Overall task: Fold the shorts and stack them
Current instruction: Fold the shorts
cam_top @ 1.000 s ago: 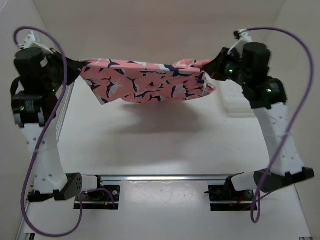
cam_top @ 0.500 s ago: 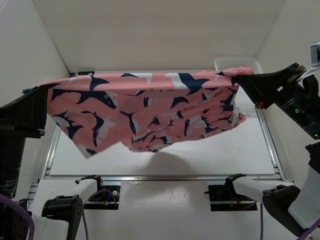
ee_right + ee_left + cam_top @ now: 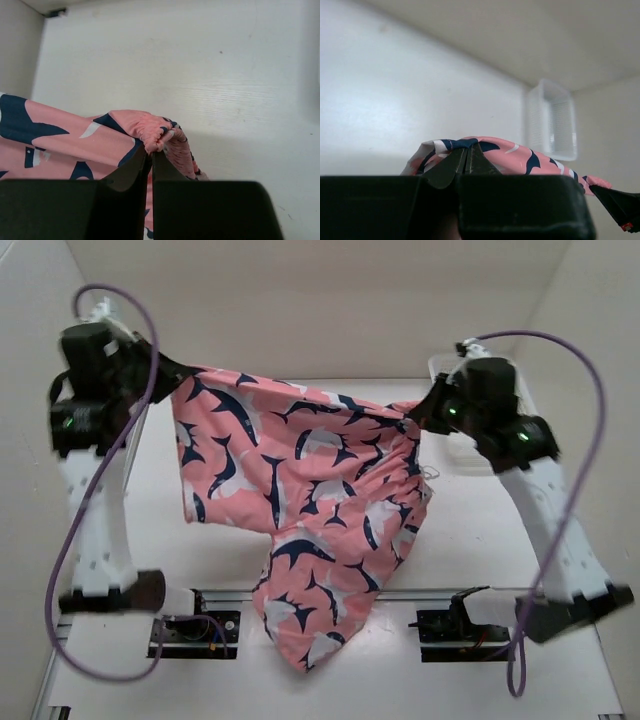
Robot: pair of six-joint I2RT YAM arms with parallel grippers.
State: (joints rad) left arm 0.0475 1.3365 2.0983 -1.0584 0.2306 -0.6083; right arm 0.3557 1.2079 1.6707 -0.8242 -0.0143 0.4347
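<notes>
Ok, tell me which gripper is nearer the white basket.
Right. The right gripper holds the shorts close by the basket; the left gripper holds their far end.

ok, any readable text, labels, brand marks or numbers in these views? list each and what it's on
None: no readable text in any view.
On the shorts: shark print only, no lettering or tag showing.
On the white basket: plain mesh, no label visible.
On the left arm and right arm: green lights, no legible markings.
</notes>
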